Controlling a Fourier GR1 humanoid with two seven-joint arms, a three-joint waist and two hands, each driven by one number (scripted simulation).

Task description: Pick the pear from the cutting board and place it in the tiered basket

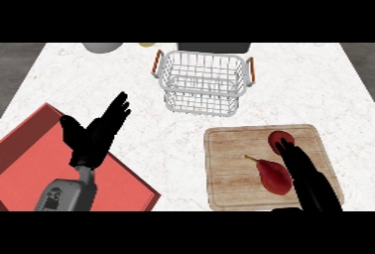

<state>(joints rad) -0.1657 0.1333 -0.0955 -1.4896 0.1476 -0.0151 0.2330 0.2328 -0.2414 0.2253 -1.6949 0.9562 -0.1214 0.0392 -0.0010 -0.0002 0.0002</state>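
Note:
A dark red pear [273, 175] with a thin stem lies on the wooden cutting board [234, 168] at the lower right. My right hand [307, 178] rests over the board just right of the pear, fingers straight and pointing away from me, touching or nearly touching the fruit's side. A second red round fruit [279, 138] sits on the board just beyond the fingertips [282, 145]. The white wire tiered basket [203, 82] with orange handles stands at the counter's middle back. My left hand [93, 135] stays open, fingers up, over the red mat.
A red mat [44, 154] covers the lower left of the white counter. At the far edge sit a grey round object [102, 47], a small yellowish item [147, 44] and a dark box [214, 47] behind the basket.

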